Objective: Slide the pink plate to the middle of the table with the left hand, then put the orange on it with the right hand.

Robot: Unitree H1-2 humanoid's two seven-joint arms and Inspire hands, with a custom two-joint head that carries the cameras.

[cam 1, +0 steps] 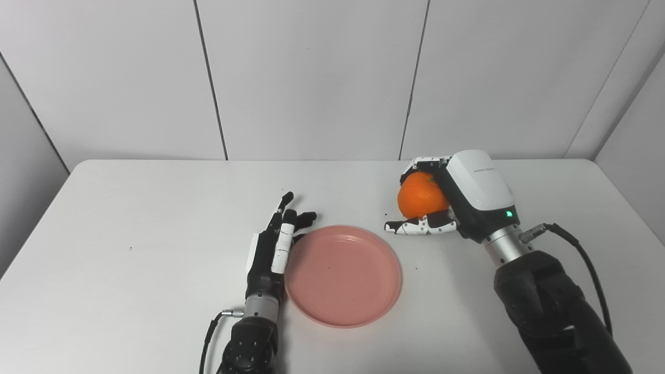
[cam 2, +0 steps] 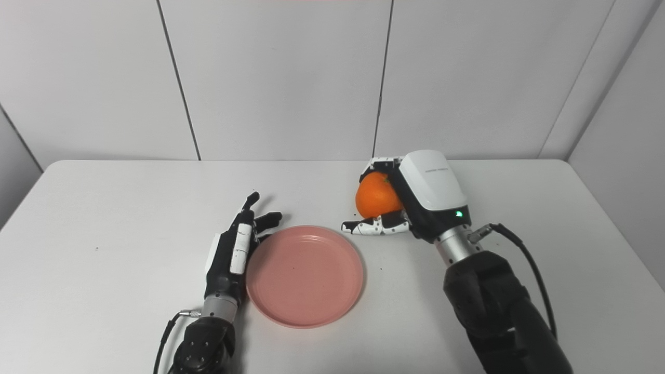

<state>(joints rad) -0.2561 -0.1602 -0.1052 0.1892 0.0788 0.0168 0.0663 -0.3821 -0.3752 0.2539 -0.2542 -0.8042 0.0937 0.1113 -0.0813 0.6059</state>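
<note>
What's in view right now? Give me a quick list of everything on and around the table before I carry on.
plate: one, pink, near the middle of the table towards the front edge, nothing on it
orange: one, orange, right of and behind the plate, in the right hand's grasp
table: one, white, with grey wall panels behind it
left hand: one, black and white, fingers extended, lying along the plate's left rim
right hand: one, white and black, fingers curled around the orange; whether the orange is off the table I cannot tell
</note>
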